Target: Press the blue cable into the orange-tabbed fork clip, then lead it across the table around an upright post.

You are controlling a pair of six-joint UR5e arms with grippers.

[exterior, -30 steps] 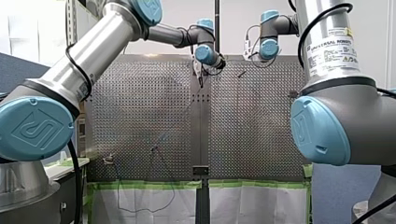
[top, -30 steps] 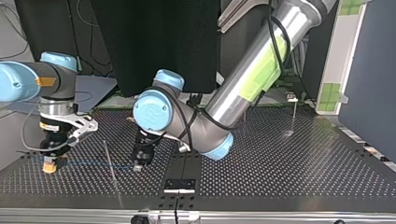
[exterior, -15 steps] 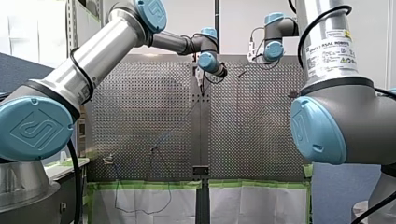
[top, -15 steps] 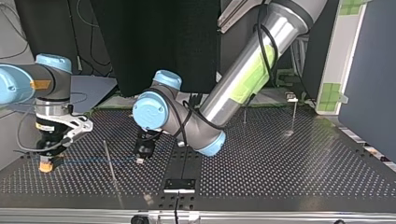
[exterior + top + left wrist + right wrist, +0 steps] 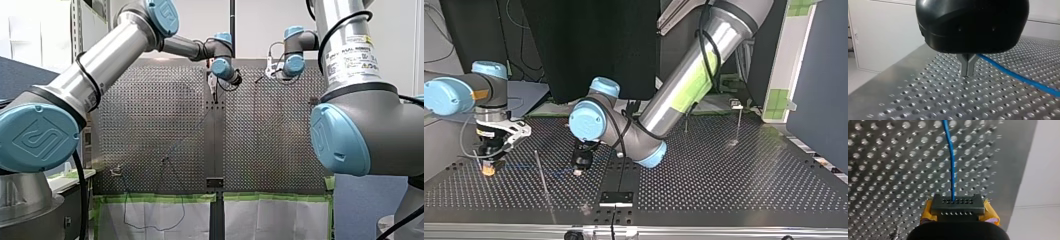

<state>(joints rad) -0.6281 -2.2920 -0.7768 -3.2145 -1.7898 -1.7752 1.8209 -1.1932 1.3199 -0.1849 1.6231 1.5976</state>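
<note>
The blue cable (image 5: 951, 162) leaves the tip of my right gripper (image 5: 957, 206), which is shut on it between yellow pads, and lies ahead over the perforated table (image 5: 724, 180). In the top view my right gripper (image 5: 488, 171) stands low at the left. The cable (image 5: 531, 167) runs faintly from it, past a thin upright post (image 5: 543, 182), to my left gripper (image 5: 580, 172). Those metal fingers (image 5: 968, 73) are shut just above the plate, with the cable (image 5: 1020, 78) coming out beside them. I cannot make out an orange-tabbed clip.
Two more thin posts (image 5: 739, 125) (image 5: 685, 125) stand at the top view's far right. A black bracket (image 5: 616, 198) sits at that view's near edge. A small fixture (image 5: 116, 171) and thin dark wires (image 5: 165, 162) are near the front view's lower left.
My right gripper has moved toward the top view's right, with the cable. My left gripper has shifted slightly the same way and stayed low and shut.
</note>
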